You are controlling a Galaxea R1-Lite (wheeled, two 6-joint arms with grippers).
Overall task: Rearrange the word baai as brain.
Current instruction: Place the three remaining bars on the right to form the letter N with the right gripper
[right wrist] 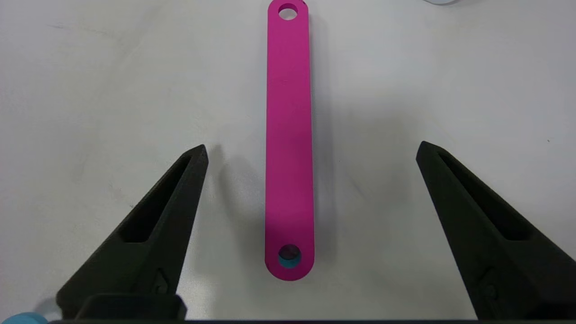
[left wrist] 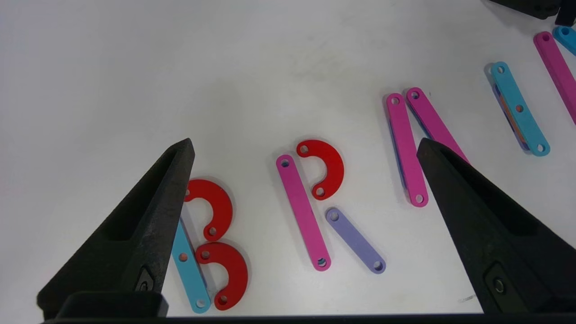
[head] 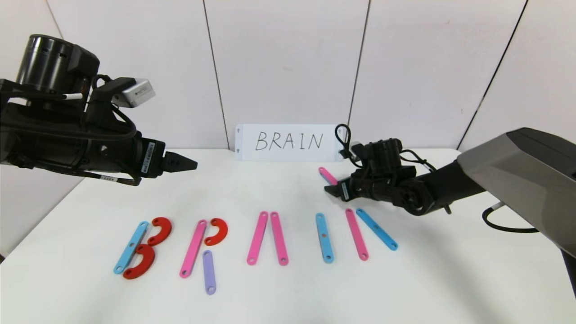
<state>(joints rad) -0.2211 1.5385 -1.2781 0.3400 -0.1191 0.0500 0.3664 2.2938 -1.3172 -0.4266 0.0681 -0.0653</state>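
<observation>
Lying centred between right end effector (right wrist: 310, 148) fingers: pink strip (right wrist: 289, 135).

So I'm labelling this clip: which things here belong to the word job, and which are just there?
Job:
- plastic letter pieces, laid in a row
- spare pink strip between the open right gripper fingers
- BRAIN card, the spelling reference

Just there:
- left gripper, open, idle above the table

A white worktop (head: 279, 297) fills the foreground, matte and evenly lit, with only soft shadows. Behind it stands a pale wall (head: 288, 58) of flat panels, split by thin dark seams (head: 215, 72) that lean slightly. A white card (head: 288, 142) leans against the wall.
</observation>
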